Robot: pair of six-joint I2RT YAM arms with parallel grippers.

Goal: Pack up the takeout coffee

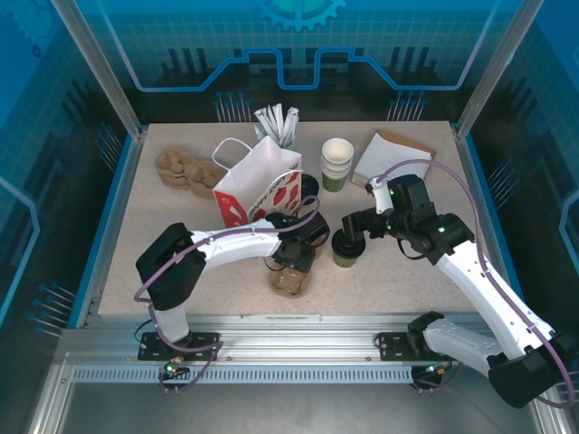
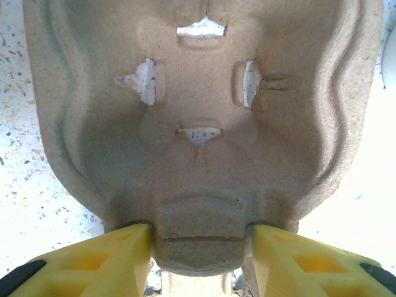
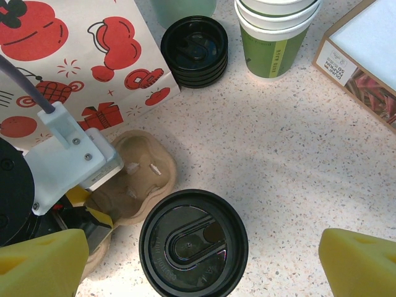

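Left gripper [image 2: 201,247] clasps the pulp carrier [image 2: 198,93]; right gripper [image 3: 201,263] hangs spread wide over the takeout coffee [image 3: 193,242]

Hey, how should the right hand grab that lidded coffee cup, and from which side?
Grip the green wall just under the black lid, coming from the right: the coffee cup stands upright, the lid overhangs and might pop off, and the cup carrier and left hand crowd its left.

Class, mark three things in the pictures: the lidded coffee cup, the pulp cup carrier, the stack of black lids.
coffee cup [image 3: 193,242], right wrist view, centre of its black lid.
cup carrier [image 2: 198,185], left wrist view, middle of its moulded pulp.
stack of black lids [image 3: 195,48], right wrist view, top lid.
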